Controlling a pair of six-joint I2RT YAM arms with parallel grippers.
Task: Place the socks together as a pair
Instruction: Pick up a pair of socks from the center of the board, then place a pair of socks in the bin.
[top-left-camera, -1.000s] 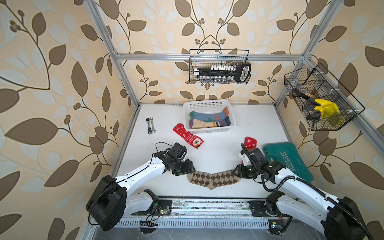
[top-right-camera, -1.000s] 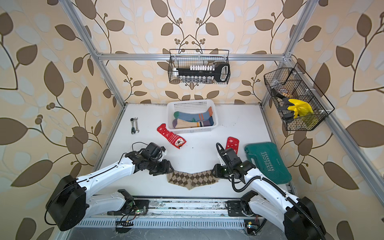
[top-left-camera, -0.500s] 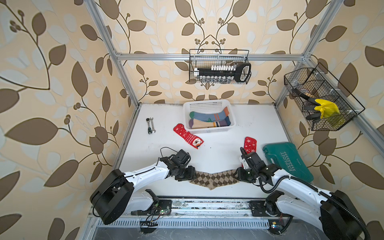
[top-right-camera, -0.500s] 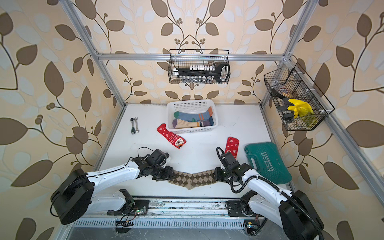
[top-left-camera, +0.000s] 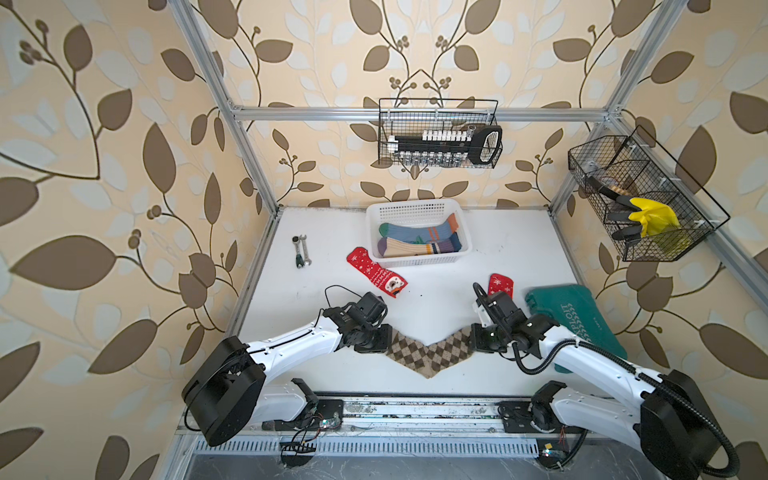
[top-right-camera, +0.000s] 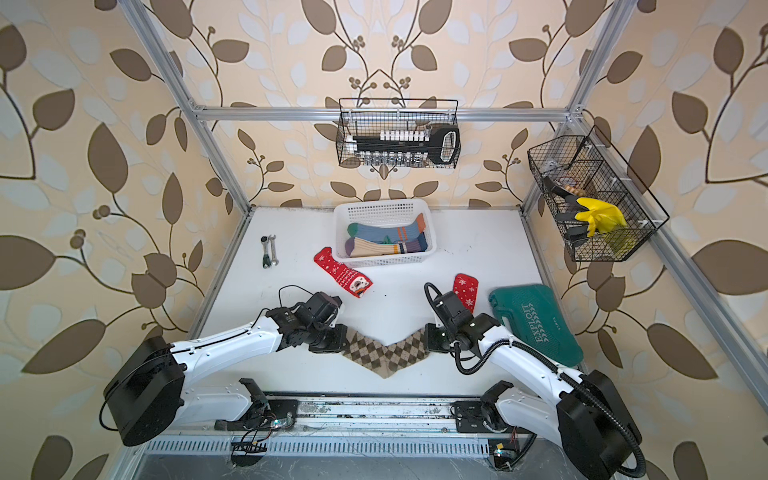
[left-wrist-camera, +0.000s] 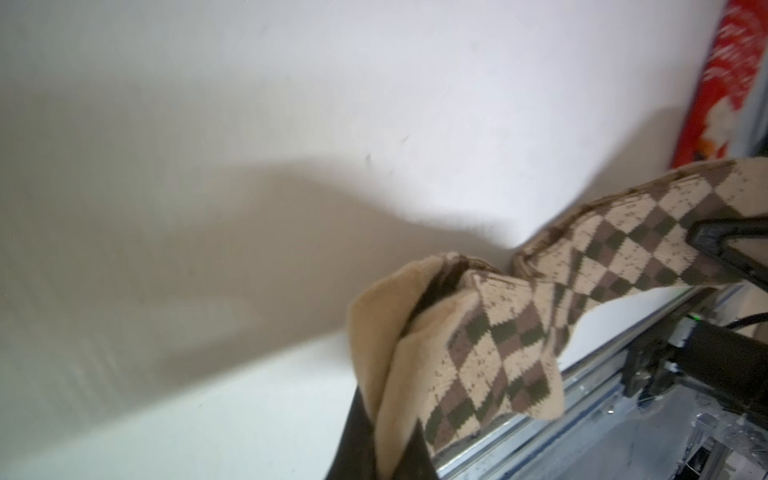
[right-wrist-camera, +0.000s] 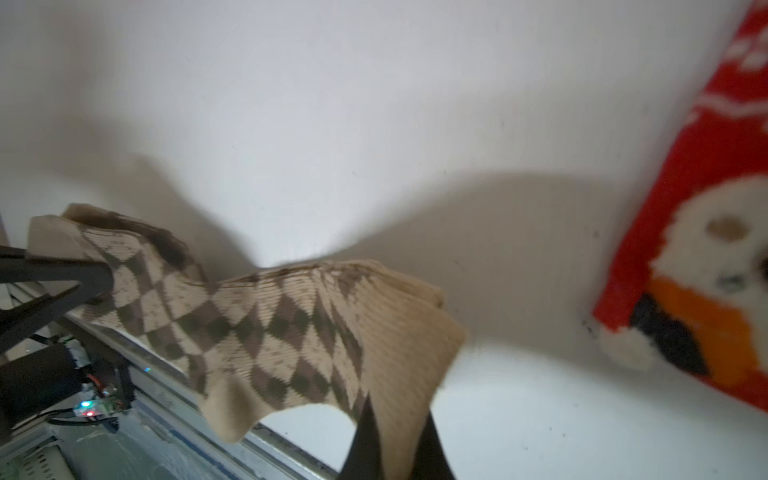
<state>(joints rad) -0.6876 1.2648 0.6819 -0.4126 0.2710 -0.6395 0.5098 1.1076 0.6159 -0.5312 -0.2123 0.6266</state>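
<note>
Two grippers, both clamped: left gripper (top-left-camera: 384, 338) and right gripper (top-left-camera: 473, 337) each pinch an opposite end of the brown argyle socks (top-left-camera: 430, 353), which sag in a V between them over the front of the table (top-left-camera: 519, 257). Wrist views show two layers in each pinch, probably the pair stacked. Advice: raise both ends evenly, hold the cloth taut, release together so layers don't slip apart.

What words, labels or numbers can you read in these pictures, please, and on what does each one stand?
"EXPLOIT": in pale letters on the green case.
A smaller word on the same case: too small to read.
No other text can be made out in any view.
</note>
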